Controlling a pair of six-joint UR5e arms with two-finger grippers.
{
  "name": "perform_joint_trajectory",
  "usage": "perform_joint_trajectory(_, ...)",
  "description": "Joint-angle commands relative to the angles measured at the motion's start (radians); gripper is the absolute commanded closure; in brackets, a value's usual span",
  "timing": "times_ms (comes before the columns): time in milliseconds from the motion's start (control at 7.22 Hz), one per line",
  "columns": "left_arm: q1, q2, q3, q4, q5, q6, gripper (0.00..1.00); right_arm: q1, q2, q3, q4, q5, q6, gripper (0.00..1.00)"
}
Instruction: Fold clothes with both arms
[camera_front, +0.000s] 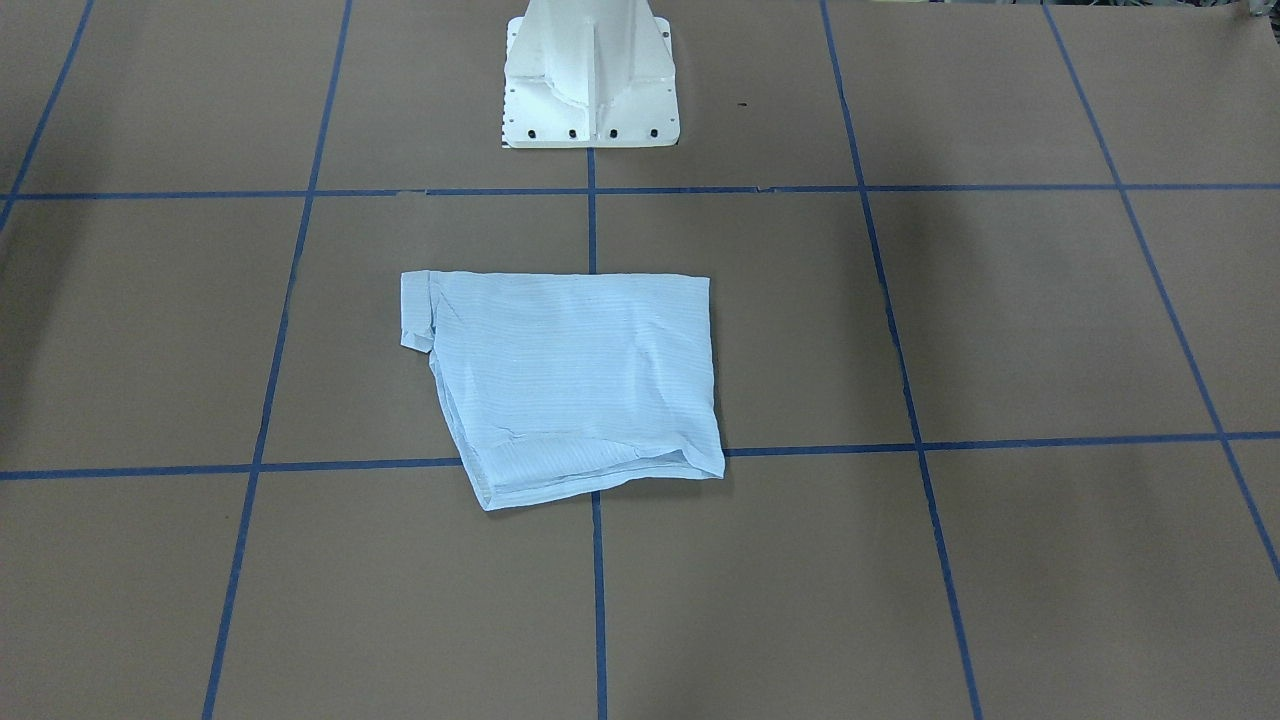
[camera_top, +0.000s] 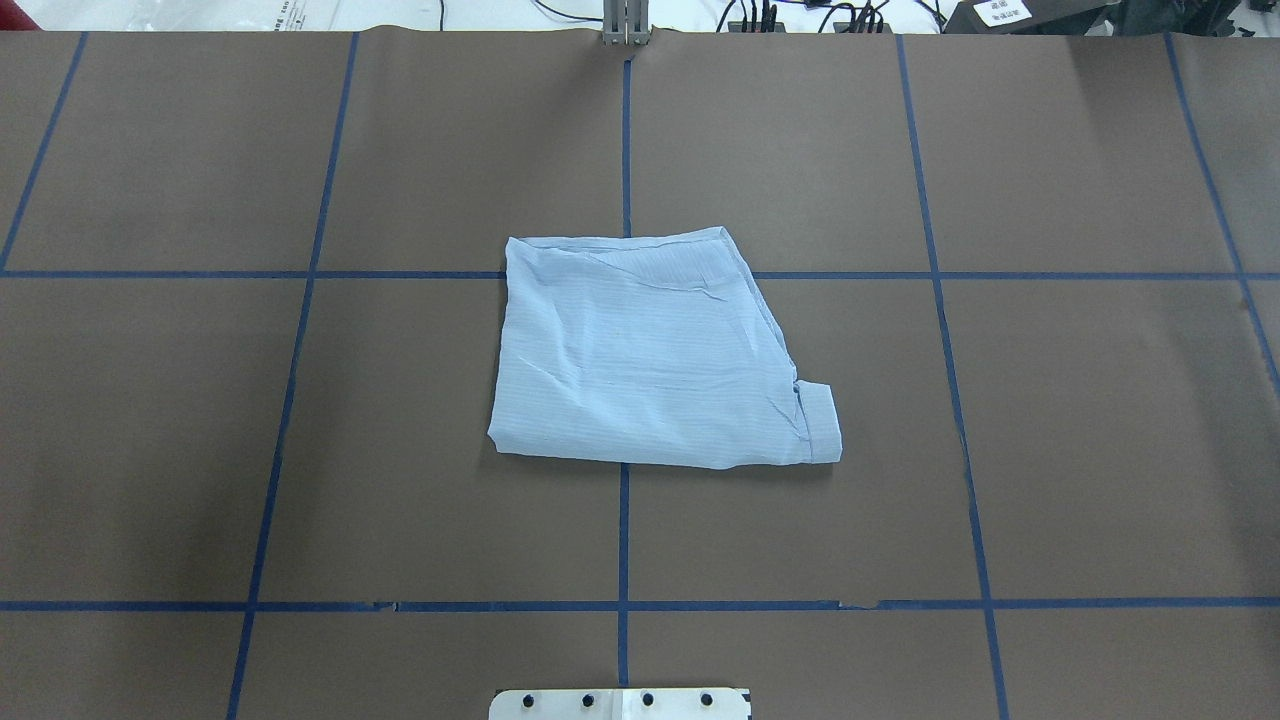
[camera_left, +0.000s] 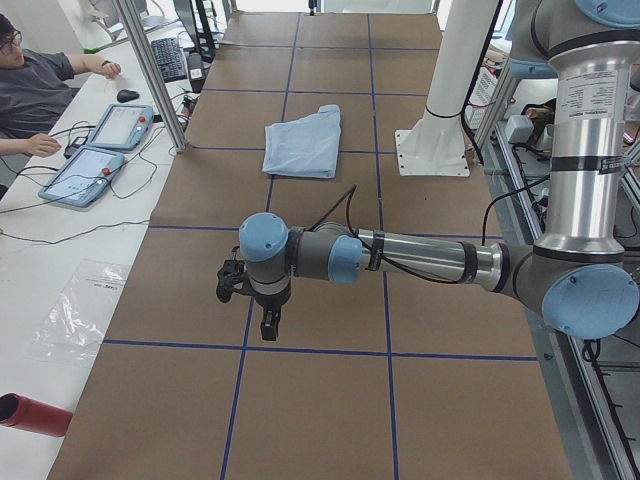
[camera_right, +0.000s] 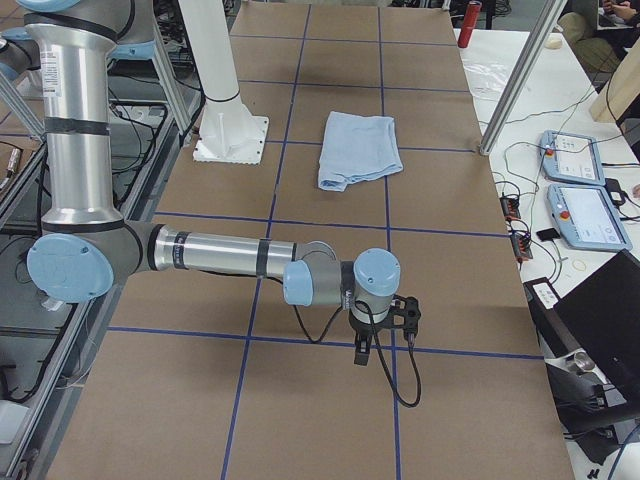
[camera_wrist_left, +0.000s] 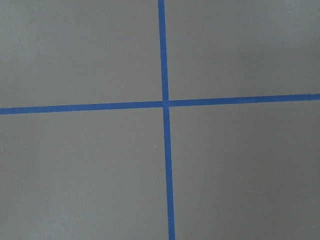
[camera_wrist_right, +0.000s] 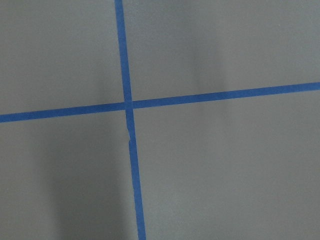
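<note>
The pale blue striped shirt (camera_front: 570, 380) lies folded into a compact, roughly square packet in the middle of the brown table (camera_top: 1050, 400), a cuff sticking out at one corner (camera_top: 822, 425). It also shows in the side views as a small folded shirt (camera_left: 305, 145) (camera_right: 360, 148) near the white pedestal. Both arms hang far from it, out at the table's ends. The left gripper (camera_left: 270, 325) points down over bare table, and so does the right gripper (camera_right: 362, 352). I cannot tell whether either is open or shut. Both wrist views show only brown paper and blue tape.
Blue tape lines (camera_top: 624, 530) grid the table. The white pedestal base (camera_front: 590, 80) stands at the robot's side. A person (camera_left: 30, 90) sits at a side bench with two teach pendants (camera_left: 100, 150). A red cylinder (camera_left: 35, 415) lies on that bench.
</note>
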Motion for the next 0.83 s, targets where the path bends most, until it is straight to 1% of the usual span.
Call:
perform_joint_trajectory(0, 0.0, 0.0, -0.001, 0.0, 0.0, 0.0, 0.0, 0.001, -0.007, 0.047, -0.022, 0.054, 0.0, 0.0)
perform_joint_trajectory(277, 0.0, 0.0, -0.002, 0.0, 0.0, 0.0, 0.0, 0.003, -0.023, 0.112, -0.096, 0.062, -0.001, 0.0)
perform_joint_trajectory(693, 0.0, 0.0, -0.002, 0.0, 0.002, 0.0, 0.0, 0.008, -0.031, 0.114, -0.096, 0.051, -0.018, 0.0)
